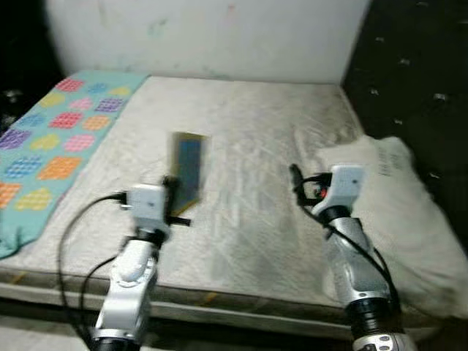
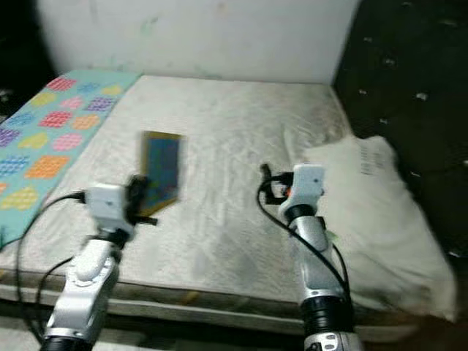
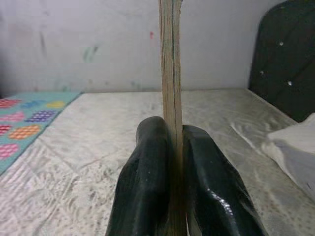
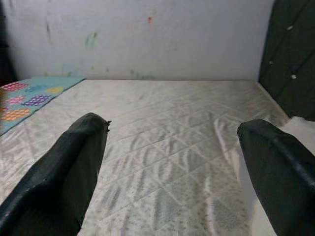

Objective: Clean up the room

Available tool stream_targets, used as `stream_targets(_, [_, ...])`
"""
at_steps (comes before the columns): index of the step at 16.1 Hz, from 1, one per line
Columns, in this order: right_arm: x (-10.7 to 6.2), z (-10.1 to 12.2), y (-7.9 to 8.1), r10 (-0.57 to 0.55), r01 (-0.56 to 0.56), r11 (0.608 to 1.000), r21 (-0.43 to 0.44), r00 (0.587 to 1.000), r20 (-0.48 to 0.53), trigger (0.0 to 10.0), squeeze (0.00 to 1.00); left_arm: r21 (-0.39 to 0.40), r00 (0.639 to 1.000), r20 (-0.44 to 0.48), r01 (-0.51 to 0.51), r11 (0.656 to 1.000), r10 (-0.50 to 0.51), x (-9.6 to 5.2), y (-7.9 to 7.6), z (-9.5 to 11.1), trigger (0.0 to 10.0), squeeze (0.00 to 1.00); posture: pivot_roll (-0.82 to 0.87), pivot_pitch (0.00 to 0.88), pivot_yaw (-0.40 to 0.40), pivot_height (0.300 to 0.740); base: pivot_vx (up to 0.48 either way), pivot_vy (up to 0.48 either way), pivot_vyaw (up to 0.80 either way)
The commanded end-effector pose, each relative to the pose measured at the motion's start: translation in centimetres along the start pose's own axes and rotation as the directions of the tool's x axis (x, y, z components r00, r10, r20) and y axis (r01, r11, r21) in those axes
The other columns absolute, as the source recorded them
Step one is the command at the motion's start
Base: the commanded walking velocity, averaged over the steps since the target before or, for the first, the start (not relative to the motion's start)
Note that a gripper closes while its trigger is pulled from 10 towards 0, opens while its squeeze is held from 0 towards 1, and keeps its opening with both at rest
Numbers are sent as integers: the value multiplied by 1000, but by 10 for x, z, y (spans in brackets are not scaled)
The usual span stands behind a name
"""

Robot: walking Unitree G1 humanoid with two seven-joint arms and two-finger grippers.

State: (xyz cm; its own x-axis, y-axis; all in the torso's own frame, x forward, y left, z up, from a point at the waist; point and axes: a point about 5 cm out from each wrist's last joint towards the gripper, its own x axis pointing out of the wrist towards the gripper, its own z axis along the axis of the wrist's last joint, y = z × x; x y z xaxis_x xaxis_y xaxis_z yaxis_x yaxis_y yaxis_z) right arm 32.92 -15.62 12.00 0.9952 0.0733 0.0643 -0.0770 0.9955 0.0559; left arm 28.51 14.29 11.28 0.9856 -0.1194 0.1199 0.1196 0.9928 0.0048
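While the left gripper (image 1: 178,199) pinches a book (image 1: 188,170) upright above the mattress (image 1: 248,139), the right gripper (image 4: 172,147) hovers over it too — fingers spread.

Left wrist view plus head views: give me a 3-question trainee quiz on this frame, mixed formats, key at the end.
1. True or false: the left gripper is shut on a thin book held upright on edge above the mattress.
2. Multiple choice: the right gripper is (A) clamped on the pillow, (B) open, holding nothing, above the mattress, (C) shut on the blanket.
3. Fill in: the patterned teal blanket lies along the robot's ____ side of the mattress; the white pillow lies on the opposite side.

Key: 1 true; 2 B; 3 left.
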Motion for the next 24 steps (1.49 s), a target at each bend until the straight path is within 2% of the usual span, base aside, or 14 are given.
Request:
stream_targets(1, [-1, 1, -10, -22, 22, 1000, -14, 1000, 1, 10000, 0, -8, 999, 44, 27, 1000, -27, 4, -9, 9, 10000, 0, 70, 0, 30, 740, 0, -247, 0])
stream_targets(4, [0, 2, -11, -26, 26, 999, -18, 1000, 2, 10000, 0, -10, 999, 41, 33, 999, -32, 4, -10, 8, 10000, 0, 64, 0, 28, 740, 0, -312, 0])
stream_targets(7, [0, 1, -12, -27, 27, 1000, -14, 1000, -4, 10000, 0, -44, 997, 61, 45, 998, -42, 3, -11, 10, 10000, 0, 64, 0, 28, 740, 0, 0, 0])
stream_targets(12, [0, 1, -13, -28, 28, 1000, -13, 1000, -3, 10000, 0, -38, 994, 84, 80, 996, -77, 3, -13, 12, 10000, 0, 60, 0, 26, 740, 0, 0, -239])
stream_targets(24, [0, 2, -13, -24, 24, 999, -30, 1000, -3, 10000, 0, -47, 990, 93, 109, 993, -105, 1, -16, 13, 10000, 0, 59, 0, 24, 740, 284, 0, 0])
